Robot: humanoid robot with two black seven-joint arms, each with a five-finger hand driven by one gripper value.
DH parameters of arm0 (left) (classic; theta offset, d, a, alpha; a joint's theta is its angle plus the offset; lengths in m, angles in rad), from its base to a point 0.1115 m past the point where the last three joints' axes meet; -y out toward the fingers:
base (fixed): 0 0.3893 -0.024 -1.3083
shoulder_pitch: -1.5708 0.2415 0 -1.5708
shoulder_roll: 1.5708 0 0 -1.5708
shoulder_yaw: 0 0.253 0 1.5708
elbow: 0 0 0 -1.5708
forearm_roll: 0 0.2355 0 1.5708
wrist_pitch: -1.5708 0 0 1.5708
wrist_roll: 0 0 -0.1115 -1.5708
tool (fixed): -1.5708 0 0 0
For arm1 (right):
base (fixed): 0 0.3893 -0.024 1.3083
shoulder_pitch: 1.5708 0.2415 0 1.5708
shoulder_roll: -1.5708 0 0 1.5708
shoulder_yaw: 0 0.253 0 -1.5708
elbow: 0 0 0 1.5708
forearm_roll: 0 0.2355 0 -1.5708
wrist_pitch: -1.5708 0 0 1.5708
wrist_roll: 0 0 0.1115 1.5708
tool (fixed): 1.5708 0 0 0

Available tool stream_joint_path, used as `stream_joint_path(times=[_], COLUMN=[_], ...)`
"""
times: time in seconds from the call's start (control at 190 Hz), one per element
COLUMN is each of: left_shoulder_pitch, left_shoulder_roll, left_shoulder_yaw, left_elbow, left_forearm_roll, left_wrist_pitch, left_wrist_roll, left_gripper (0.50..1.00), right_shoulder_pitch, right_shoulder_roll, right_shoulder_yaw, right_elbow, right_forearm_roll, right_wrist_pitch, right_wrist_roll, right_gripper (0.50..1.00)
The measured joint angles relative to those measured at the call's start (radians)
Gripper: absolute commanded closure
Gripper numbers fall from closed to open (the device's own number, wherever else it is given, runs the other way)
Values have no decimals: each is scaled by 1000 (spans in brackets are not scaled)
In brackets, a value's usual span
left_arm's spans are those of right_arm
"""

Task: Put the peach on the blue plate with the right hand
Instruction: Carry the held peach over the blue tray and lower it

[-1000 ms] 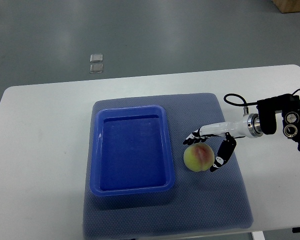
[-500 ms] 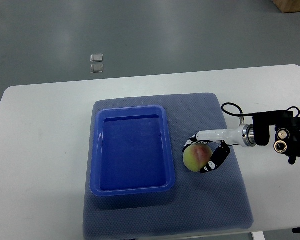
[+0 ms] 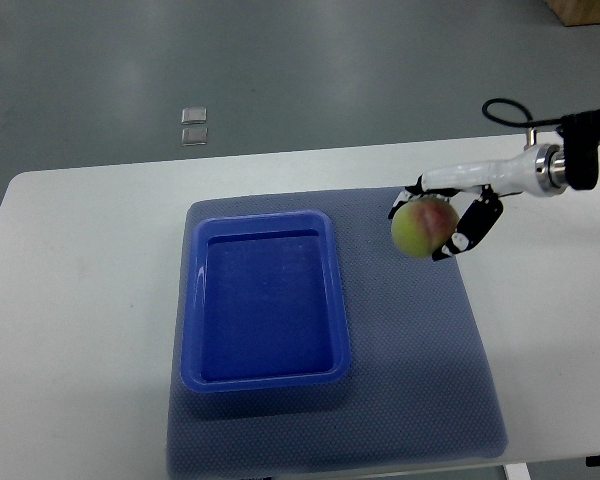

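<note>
One hand is in view, the right hand [image 3: 448, 220], whose arm comes in from the right edge. Its fingers [image 3: 477, 222] are curled around the peach [image 3: 423, 227] and hold it. The peach seems to be lifted off the mat [image 3: 420, 360], because no part of it looks to rest there, though a steep top view cannot show the height well.

The relation that matters now is the direction from peach to plate [image 3: 265, 375]. The plate lies to the picture's left of the held peach and a little toward the robot's side, with a strip of bare mat between the peach and the plate's right rim. The plate is a deep blue tray, and its long axis runs from the far side of the surface [image 3: 70, 300] toward the robot, so the target is long in that direction and narrower from left to right.

I judge that the next move should carry the peach leftward, across the right rim, and then lower it near the middle. The rim is raised, so the peach should pass above it. The left hand does not show.
</note>
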Motion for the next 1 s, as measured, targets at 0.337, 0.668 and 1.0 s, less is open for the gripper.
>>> stream_joint_path(times=[0.337,0.668,1.0], left_shoulder_pitch=[1,1,1], left_shoulder_roll=[0,0,0], left_shoulder_yaw=[2,2,0], left_elbow=[-2,-1,2], left_forearm_roll=[0,0,0], left_wrist_pitch=[-1,-1,-1], left_wrist_roll=[0,0,0], left_gripper=[500,500,500], right_shoulder_pitch=[177,167,56], right_shoulder_roll=[-99,252,681], right_shoulder_yaw=[58,46,40], right_elbow=[1,-147,-431], right_forearm_roll=[65,90,78], right_wrist_pitch=[162,84,40], right_wrist_roll=[-10,-36,-37], right_gripper=[1000,1000,998])
